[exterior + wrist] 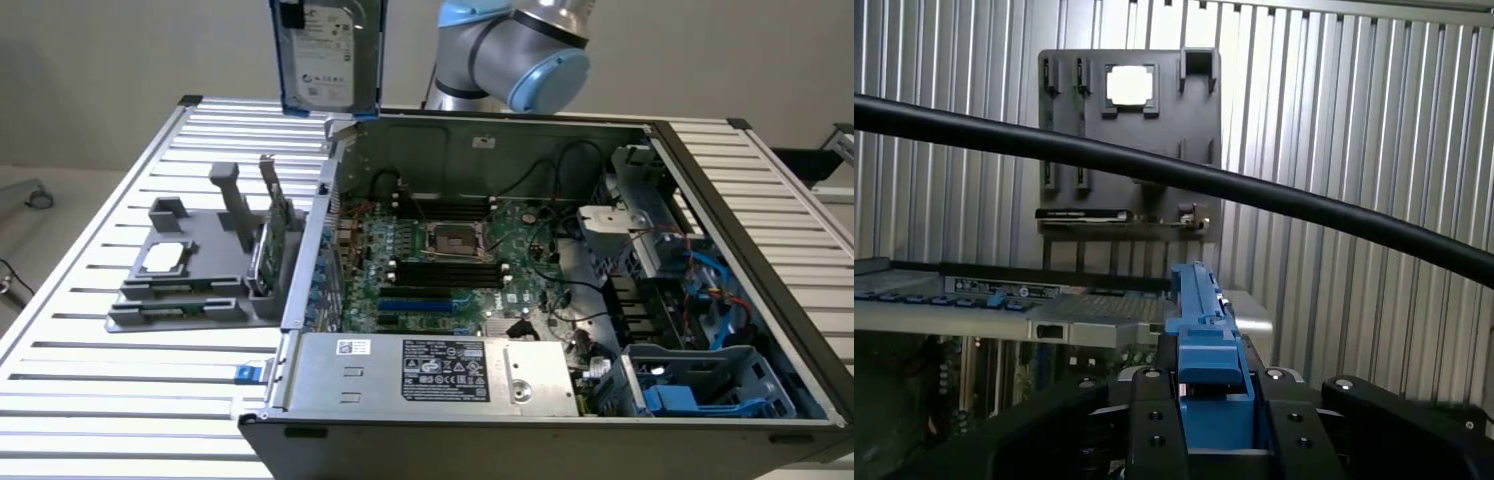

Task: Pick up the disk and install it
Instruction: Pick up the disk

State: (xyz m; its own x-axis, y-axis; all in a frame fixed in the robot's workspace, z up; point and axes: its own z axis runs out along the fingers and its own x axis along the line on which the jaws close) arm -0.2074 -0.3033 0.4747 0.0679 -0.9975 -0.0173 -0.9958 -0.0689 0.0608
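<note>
gripper: closed on blue carrier of disk | disk: upright, in the air | position: above computer case far corner, exterior view's left

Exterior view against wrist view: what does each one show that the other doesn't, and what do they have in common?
Exterior view gives: the disk held upright and high, white label facing the camera, plus the power supply and blue drive cage inside the computer case.
Wrist view gives: the gripper clamped on the disk's blue carrier edge, and a black cable crossing in front.
Shared: the disk, the case, the grey fixture tray with the silver chip, and the ribbed table.
</note>
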